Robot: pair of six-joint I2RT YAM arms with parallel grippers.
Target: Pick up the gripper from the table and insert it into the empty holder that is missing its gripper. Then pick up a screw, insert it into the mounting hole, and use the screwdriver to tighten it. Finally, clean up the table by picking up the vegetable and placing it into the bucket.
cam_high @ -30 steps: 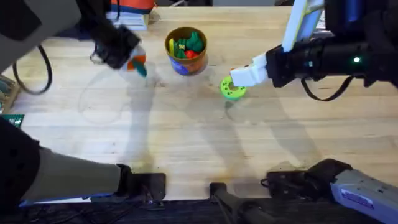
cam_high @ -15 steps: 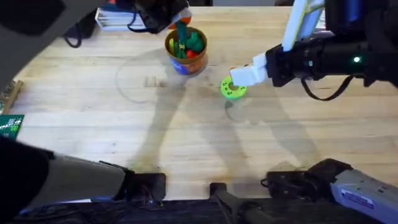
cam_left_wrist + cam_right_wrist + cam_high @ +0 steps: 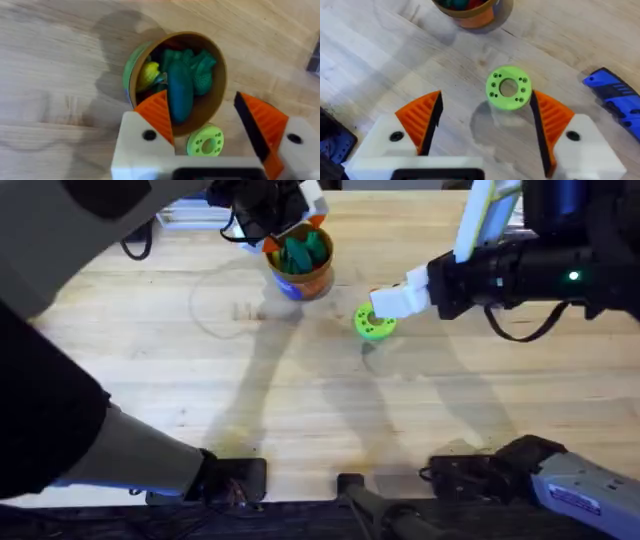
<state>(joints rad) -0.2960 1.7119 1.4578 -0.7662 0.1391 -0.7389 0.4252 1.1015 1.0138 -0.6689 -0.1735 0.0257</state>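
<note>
the left tool (image 3: 202,132) hung released directly above the bucket (image 3: 218,95), with the vegetable (image 3: 180,95) lying inside it among other toys. the right tool (image 3: 485,125) was spread open near the green disc (image 3: 508,88) on the worktop (image 3: 300,400), beside the screwdriver (image 3: 615,97).

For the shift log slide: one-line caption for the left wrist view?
Open left gripper above the bucket, the teal vegetable lying inside among other toys.
</note>
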